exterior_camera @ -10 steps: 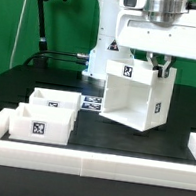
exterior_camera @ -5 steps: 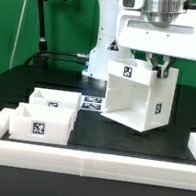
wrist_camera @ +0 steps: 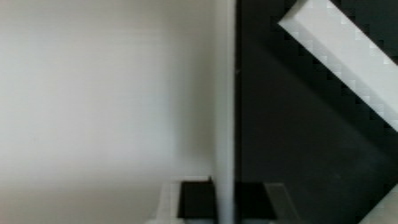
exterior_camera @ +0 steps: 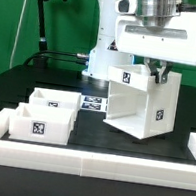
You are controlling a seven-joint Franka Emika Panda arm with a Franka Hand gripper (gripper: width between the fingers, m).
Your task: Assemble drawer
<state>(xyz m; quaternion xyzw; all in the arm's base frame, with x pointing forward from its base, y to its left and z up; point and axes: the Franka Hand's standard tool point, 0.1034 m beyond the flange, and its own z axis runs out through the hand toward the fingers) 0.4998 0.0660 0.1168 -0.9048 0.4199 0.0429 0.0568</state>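
Note:
The white drawer housing point(exterior_camera: 141, 100), a tall open-fronted cube with square tags, hangs tilted a little above the black table on the exterior view's right. My gripper point(exterior_camera: 158, 68) is shut on the top edge of its right side wall. In the wrist view the wall point(wrist_camera: 226, 100) runs as a thin panel between my two dark fingers point(wrist_camera: 196, 200), with the housing's white inside face beside it. Two small white trays point(exterior_camera: 45, 117) with tags stand one behind the other on the exterior view's left, apart from the housing.
A low white border wall point(exterior_camera: 87, 163) runs along the front and sides of the table. The marker board point(exterior_camera: 92, 102) lies flat behind the trays. A black stand with cables point(exterior_camera: 41, 22) rises at the back left. The arm's white base point(exterior_camera: 102, 56) stands behind the housing.
The housing has moved slightly down and toward the exterior view's right. My gripper moved with it. The trays have not moved.

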